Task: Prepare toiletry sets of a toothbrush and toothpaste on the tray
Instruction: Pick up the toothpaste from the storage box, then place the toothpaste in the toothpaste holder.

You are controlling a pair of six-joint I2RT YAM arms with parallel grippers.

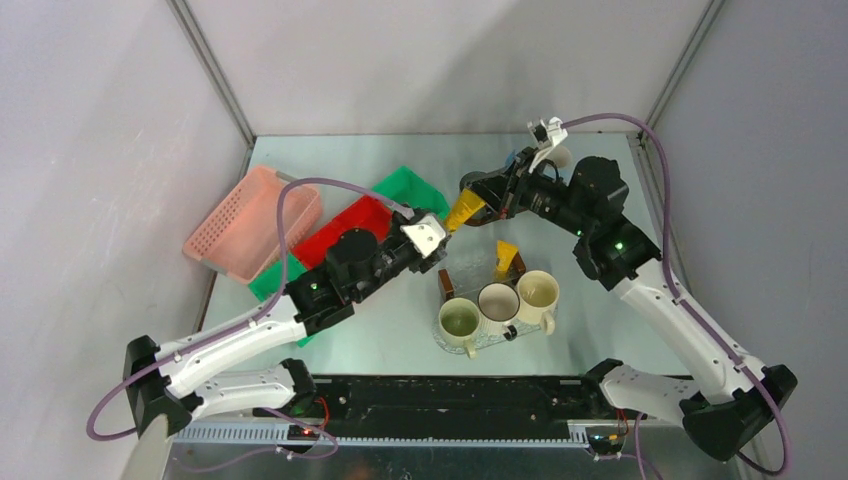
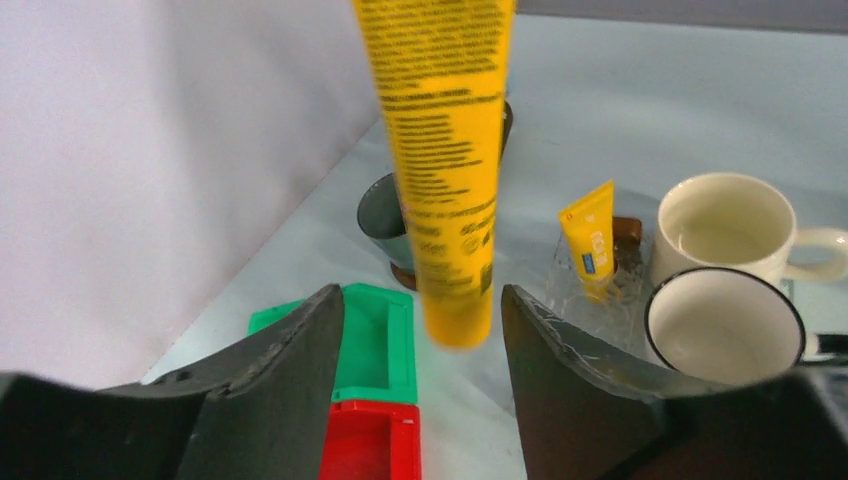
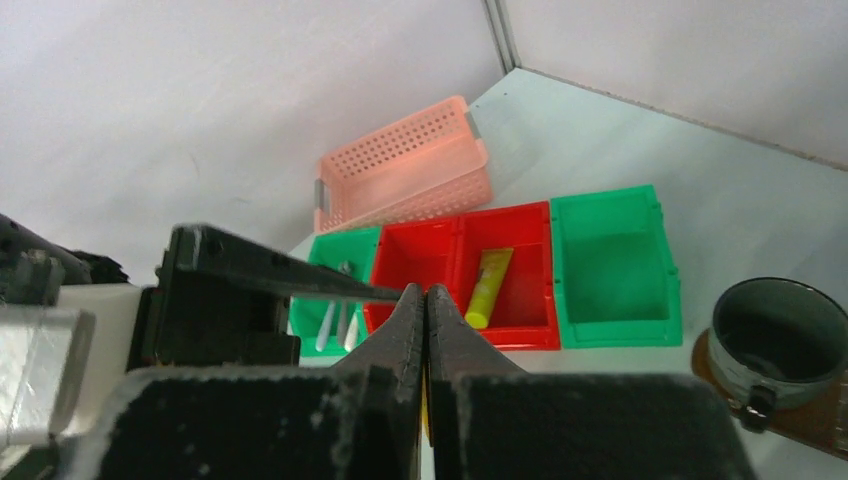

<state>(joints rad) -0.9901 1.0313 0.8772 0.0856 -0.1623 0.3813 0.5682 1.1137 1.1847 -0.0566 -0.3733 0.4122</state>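
Yellow toothpaste tube (image 2: 445, 170): in the air above mid-table, at the tray's (image 2: 625, 300) far edge, pinched by one end in the right gripper (image 3: 427, 300), whose fingers are pressed together. Left gripper (image 2: 422, 300): fingers spread wide either side of it, not touching. Second yellow tube (image 2: 590, 240): upright on the tray beside the cream mug (image 2: 725, 225).

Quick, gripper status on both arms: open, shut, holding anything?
Left gripper: open, fingers on either side of the yellow tube, not pinching it.
Right gripper: shut on the yellow tube.
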